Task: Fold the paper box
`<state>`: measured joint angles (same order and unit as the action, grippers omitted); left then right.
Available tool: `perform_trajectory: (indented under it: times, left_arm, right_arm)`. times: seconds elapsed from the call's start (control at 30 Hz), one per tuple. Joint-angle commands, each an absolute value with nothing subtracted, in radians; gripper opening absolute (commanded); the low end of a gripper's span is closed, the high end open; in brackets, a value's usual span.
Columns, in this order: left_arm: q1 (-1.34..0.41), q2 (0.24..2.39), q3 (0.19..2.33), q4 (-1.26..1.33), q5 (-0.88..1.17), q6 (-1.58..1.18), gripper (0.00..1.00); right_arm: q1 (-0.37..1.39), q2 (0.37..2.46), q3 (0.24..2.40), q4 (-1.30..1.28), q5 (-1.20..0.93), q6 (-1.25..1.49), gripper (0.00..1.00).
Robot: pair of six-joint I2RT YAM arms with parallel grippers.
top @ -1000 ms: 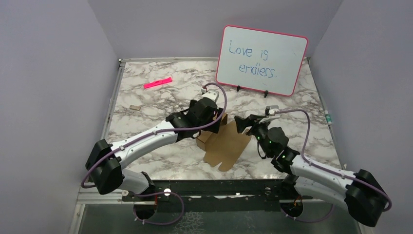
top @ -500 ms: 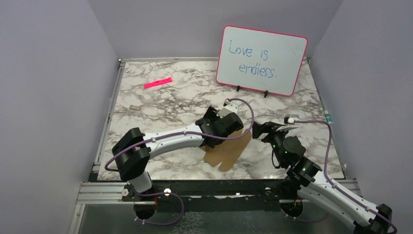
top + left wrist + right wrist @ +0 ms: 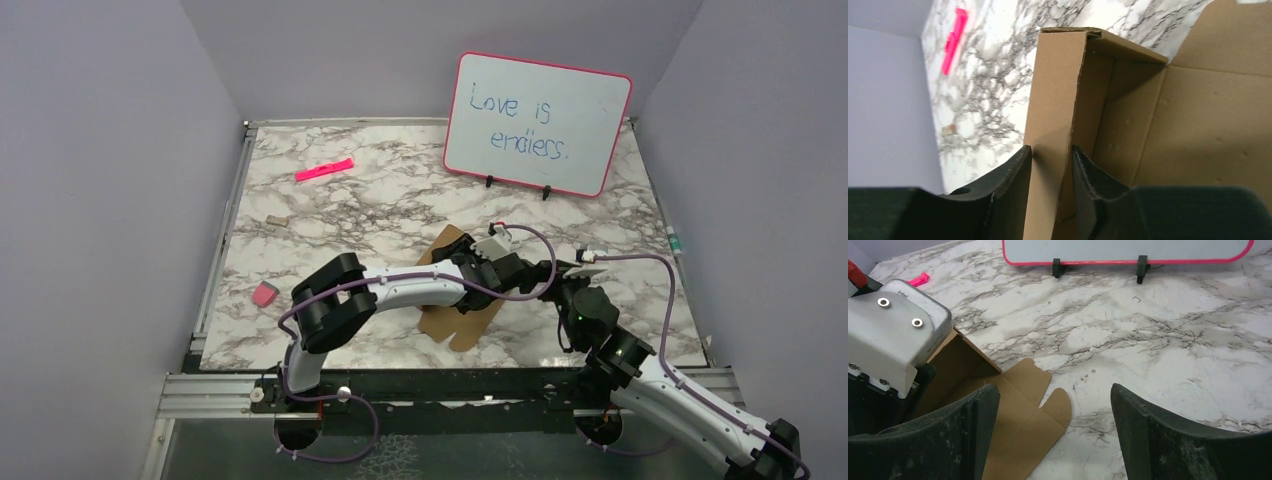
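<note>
The paper box [image 3: 468, 318] is a brown creased sheet lying mid-table, with one side wall folded upright [image 3: 1053, 90] and rounded tabs [image 3: 1058, 407] lying flat. My left gripper [image 3: 437, 255] reaches over it from the left. In the left wrist view, the left gripper [image 3: 1052, 150] straddles the upright wall, both pads against the cardboard. My right gripper [image 3: 560, 278] hovers just right of the box. Seen from its wrist, the right gripper [image 3: 1053, 388] stands wide open above the tabs and bare marble, with nothing between its fingers.
A pink-rimmed whiteboard [image 3: 540, 125] stands at the back right. A pink marker [image 3: 324, 169] lies at the back left, a small brown scrap [image 3: 277, 220] near the left edge, and a pink eraser [image 3: 264, 294] at the front left. Purple walls enclose the table.
My left gripper turned above the box and its jaws narrowed onto the upright wall. The right gripper drew back to the right and opened slightly. The pink eraser came into view.
</note>
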<state>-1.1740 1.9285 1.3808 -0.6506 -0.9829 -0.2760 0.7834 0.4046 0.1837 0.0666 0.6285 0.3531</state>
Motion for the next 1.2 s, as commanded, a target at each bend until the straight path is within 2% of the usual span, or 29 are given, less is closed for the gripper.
perform_trajectory:
  times: [0.0,0.27,0.5,0.77,1.17]
  left_arm:
    - [-1.180,1.958,1.421,-0.725,-1.135,-0.268,0.31]
    - [-1.171,1.908,1.392,-0.728,-1.140,-0.283,0.13]
    - [-1.087,1.822,1.325,-0.726,-1.016,-0.324,0.12]
    - [-0.938,1.703,1.193,-0.622,-0.729,-0.387,0.12]
    - [-0.710,1.585,0.957,-0.346,-0.287,-0.545,0.13]
  right_arm:
    - [0.779,0.398,0.180,0.097,0.666,0.337,0.87]
    - [0.779,0.390,0.175,0.095,0.672,0.335,0.87]
    - [0.781,0.346,0.208,0.056,0.623,0.344,0.87]
    - [0.779,0.335,0.404,-0.184,0.578,0.369,0.89]
    - [0.780,0.566,0.552,-0.237,0.403,0.380,0.90]
